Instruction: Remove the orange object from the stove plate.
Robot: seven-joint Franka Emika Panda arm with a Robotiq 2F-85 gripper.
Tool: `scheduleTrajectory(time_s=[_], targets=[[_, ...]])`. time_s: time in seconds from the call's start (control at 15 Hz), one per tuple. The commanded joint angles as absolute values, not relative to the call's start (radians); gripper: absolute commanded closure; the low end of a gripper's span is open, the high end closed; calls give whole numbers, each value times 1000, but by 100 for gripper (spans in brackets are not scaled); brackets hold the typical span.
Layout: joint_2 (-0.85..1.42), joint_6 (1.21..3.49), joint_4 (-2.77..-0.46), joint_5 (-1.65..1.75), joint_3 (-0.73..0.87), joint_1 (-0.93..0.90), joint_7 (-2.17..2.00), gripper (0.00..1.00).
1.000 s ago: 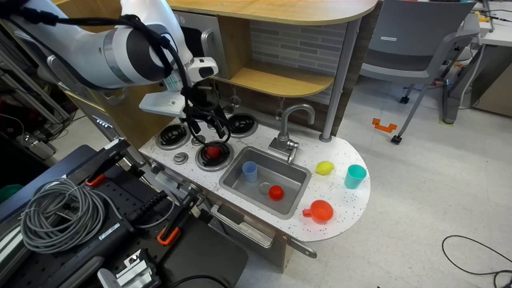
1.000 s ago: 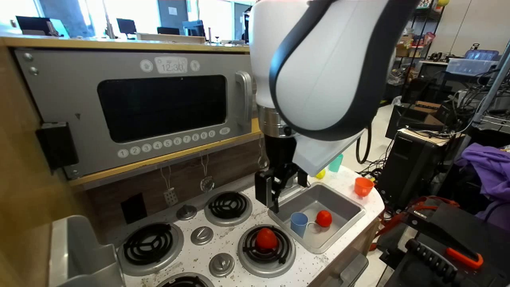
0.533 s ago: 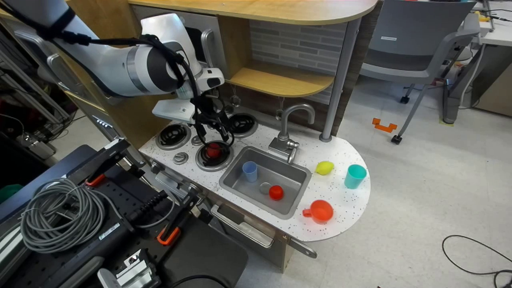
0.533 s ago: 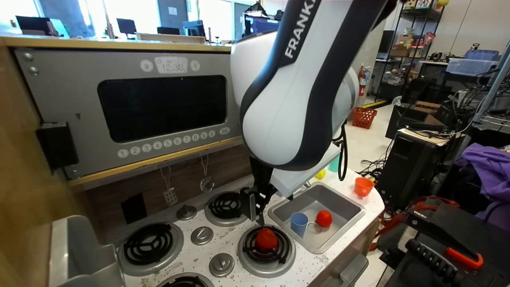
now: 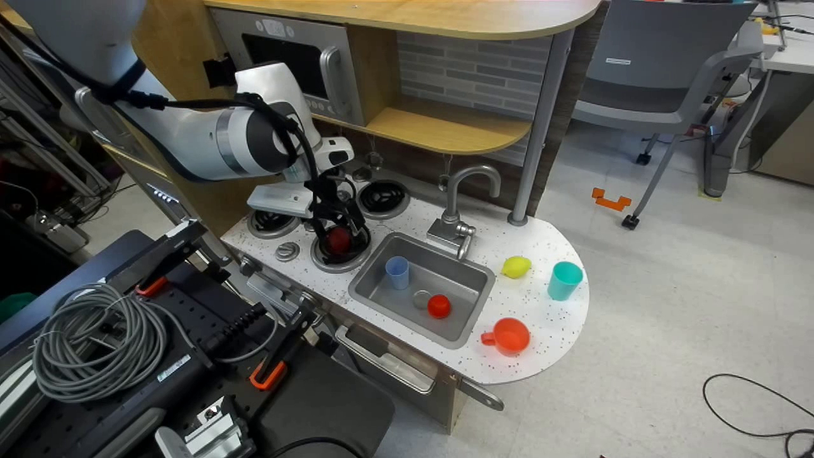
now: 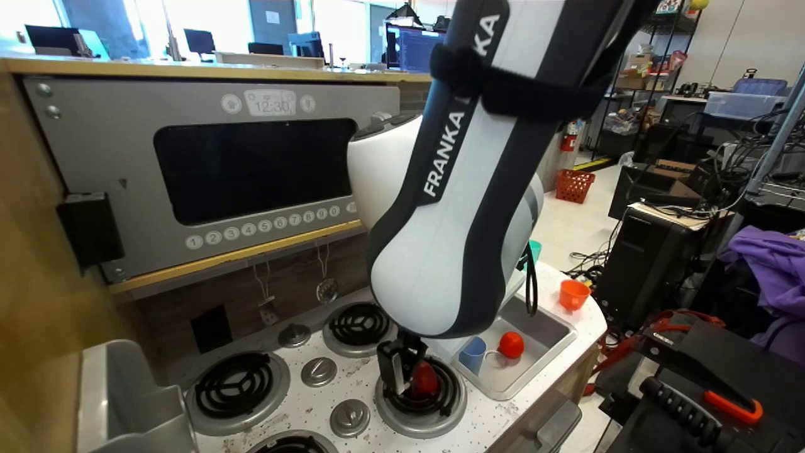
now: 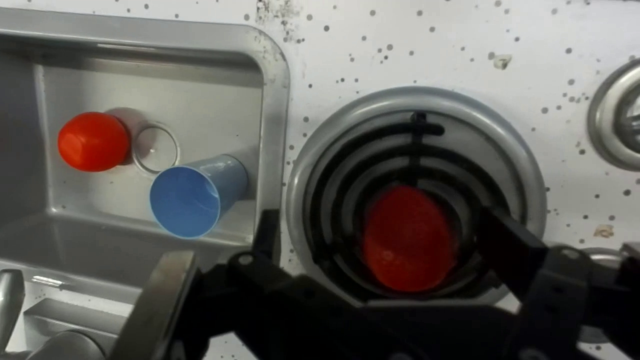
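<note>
The piece (image 7: 407,239) sits on the plate (image 7: 534,190), which in both exterior views lies just left of the sink (image 5: 439,275). The tool (image 7: 378,227) stands around it with its jaws wide; in the wrist view the piece shows between the fingers (image 7: 507,245) with a gap on each side, so nothing is held. The step in hand, I judge, is the grasp, and the lift is not yet begun.

The piece looks off centre, nearer the finger away from the sink, so shift the tool slightly to that side before closing; otherwise that finger would likely meet it first and roll it toward the sink. The fingertips stand a few centimetres above the plate: bring them level with the widest part, no lower, lest they snag. Close slowly, since something round and smooth may slip out, then raise it straight up before carrying it off.
</note>
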State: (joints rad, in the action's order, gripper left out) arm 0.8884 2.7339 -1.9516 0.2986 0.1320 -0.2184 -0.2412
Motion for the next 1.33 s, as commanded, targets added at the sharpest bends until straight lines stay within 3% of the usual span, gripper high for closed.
scheduleTrajectory(time_s=[0.0,0.07,0.13,0.2,0.67,0.93,1.27], targets=[[943,2745,-1905,292,168,-276,-245,0],[952,2747,-1898,296,174,-286,-244,0],[962,2744,-1884,298,181,-296,-245,25],[970,2745,-1875,302,189,-304,-244,26],[940,2739,-1897,296,205,-315,-231,79],[833,2757,-2029,279,135,-259,-159,79],[694,2990,-2234,330,75,-194,38,79]])
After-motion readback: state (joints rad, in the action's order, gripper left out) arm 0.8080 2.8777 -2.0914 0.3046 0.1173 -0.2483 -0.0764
